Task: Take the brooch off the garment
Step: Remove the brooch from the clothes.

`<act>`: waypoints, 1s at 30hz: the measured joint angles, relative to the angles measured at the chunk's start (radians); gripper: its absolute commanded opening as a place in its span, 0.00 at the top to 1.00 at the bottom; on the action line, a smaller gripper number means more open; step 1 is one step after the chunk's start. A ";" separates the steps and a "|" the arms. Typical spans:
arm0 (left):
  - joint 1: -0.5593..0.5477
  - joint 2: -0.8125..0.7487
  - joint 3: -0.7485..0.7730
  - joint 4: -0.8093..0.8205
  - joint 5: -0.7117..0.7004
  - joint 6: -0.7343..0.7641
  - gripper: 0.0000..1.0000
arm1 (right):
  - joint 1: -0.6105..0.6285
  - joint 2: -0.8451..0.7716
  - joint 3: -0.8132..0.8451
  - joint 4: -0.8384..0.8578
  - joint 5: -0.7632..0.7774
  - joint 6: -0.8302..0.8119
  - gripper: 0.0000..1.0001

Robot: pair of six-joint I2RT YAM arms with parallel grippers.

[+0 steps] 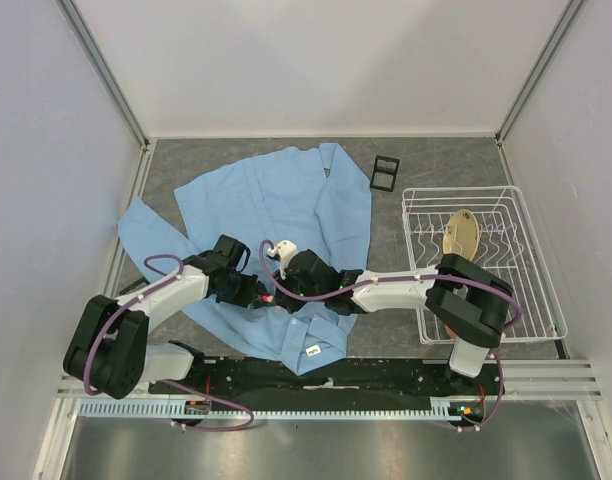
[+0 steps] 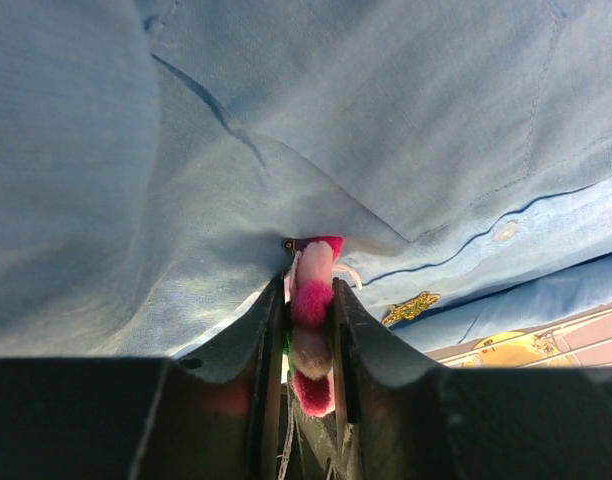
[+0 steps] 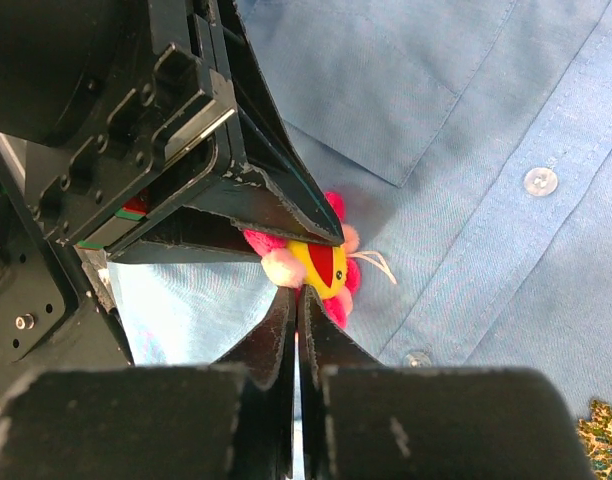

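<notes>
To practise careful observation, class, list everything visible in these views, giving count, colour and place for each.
garment: one, light blue, spread across the table.
brooch: one, pink with yellow centre, on the garment's front.
gold emblem: one, dull gold, near the brooch.
black frame: one, black, beyond the garment's right side.
wire rack: one, white, table's right.
oval object: one, tan, inside the rack.
table: one, grey.
left gripper: one, black, closed on the brooch.
right gripper: one, black, shut, tips at the brooch's edge.
</notes>
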 measured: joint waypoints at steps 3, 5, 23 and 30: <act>0.000 -0.009 0.000 -0.002 -0.009 0.004 0.98 | 0.000 0.000 0.000 0.005 -0.002 -0.002 0.84; 0.000 -0.016 0.000 -0.007 -0.013 0.004 0.98 | 0.000 0.000 -0.003 0.015 -0.010 -0.011 0.73; 0.008 0.011 0.010 -0.035 0.011 0.015 0.98 | 0.014 0.062 0.022 0.022 -0.031 -0.071 0.62; 0.008 0.011 0.012 -0.044 0.010 0.015 0.98 | 0.032 0.087 0.050 0.001 0.008 -0.084 0.63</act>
